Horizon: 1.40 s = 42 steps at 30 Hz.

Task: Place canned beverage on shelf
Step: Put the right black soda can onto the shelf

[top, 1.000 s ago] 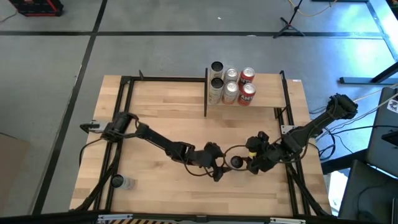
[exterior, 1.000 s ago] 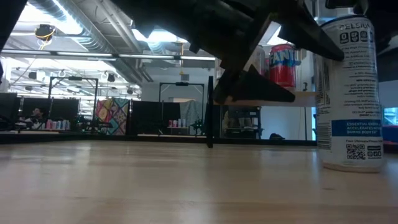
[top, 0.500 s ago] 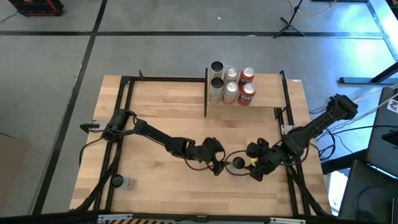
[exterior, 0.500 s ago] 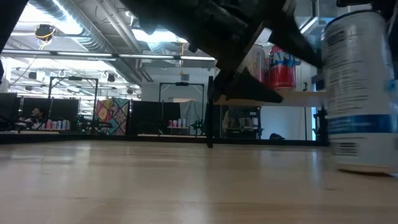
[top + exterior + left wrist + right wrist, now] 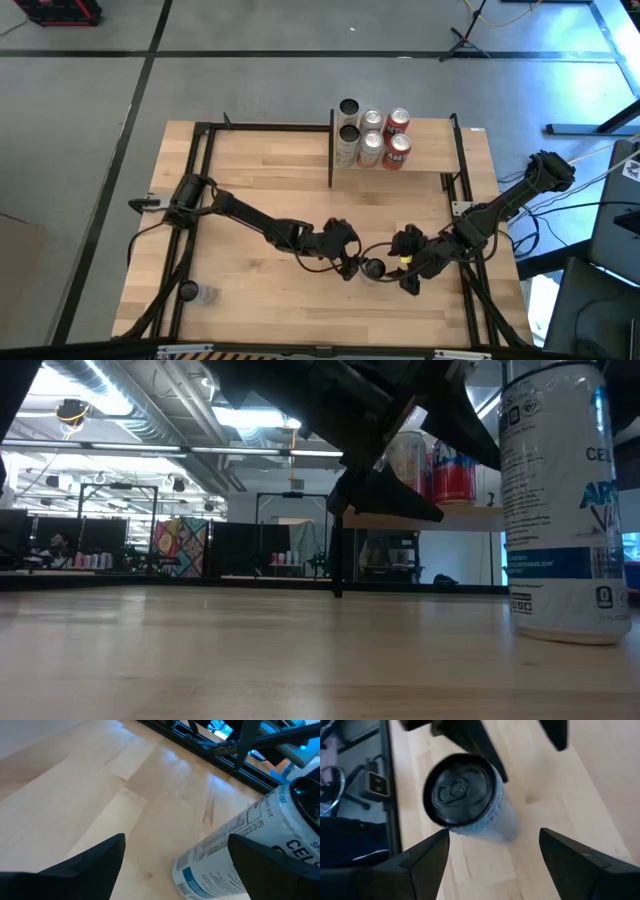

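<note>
The white and blue Celsius can point(image 5: 374, 267) stands near the tabletop's point(image 5: 260, 180) middle, between the spread-open left gripper point(image 5: 352, 264) and spread-open right gripper point(image 5: 400, 268).

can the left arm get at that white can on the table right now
Probably yes. The left tool is open right beside the can, which stands upright on the table. The right tool, also open, crowds the other side, so a bump is possible.

Left arm stretched across the table toward the centre, left gripper point(image 5: 352, 263) low with fingers spread wide, right arm angled in from the right edge, right gripper point(image 5: 397, 272) spread, facing it
</note>
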Tool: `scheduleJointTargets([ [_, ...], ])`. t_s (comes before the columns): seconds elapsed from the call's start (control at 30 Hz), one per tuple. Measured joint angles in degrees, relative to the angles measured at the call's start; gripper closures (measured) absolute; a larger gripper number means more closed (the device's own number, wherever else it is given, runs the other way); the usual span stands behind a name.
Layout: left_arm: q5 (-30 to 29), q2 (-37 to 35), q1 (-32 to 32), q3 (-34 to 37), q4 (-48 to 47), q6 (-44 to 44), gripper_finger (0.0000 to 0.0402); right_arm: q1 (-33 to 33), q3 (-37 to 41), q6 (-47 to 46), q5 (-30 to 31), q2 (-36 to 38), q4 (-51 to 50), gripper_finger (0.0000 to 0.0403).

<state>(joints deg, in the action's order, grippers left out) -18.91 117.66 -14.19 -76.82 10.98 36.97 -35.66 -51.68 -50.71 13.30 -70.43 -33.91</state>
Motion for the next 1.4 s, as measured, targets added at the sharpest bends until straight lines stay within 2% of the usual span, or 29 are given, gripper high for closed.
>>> scheduleJointTargets([
  [0.07,0.39,-0.61,0.18,0.00,-0.96,-0.07,0.0051,0.00,0.02,0.58,-1.13,0.00,1.05,0.0102],
  [0.3,0.58,-6.98,-0.66,0.00,-14.76,-2.82,0.0051,0.00,0.00,0.72,-3.93,0.02,-0.33,0.0102],
  [0.4,3.01,-8.20,-2.64,0.00,-16.65,-4.39,0.0051,0.00,0.02,1.02,-3.89,0.02,-2.31,0.0102],
  [0.5,3.82,-8.07,-4.83,0.00,-15.77,-4.57,0.0051,0.02,0.01,1.15,-2.17,0.02,-4.44,0.0102],
  [0.73,4.79,-2.77,-6.43,0.01,-5.48,-4.41,0.0051,0.09,0.04,1.18,3.63,-2.44,-5.59,0.0102],
  [0.9,3.16,0.30,-6.25,0.00,0.90,-2.76,0.0051,0.07,0.04,0.39,3.60,-5.72,-3.83,0.0102],
  [1.2,0.05,0.10,-3.81,0.02,0.11,-1.49,0.0051,0.00,0.06,-0.03,-1.30,-7.48,-1.20,0.0102],
  [1.4,2.28,0.09,-3.40,0.02,-0.01,-1.52,0.0051,0.02,0.06,-0.01,-3.78,-7.48,-0.15,0.0102],
])
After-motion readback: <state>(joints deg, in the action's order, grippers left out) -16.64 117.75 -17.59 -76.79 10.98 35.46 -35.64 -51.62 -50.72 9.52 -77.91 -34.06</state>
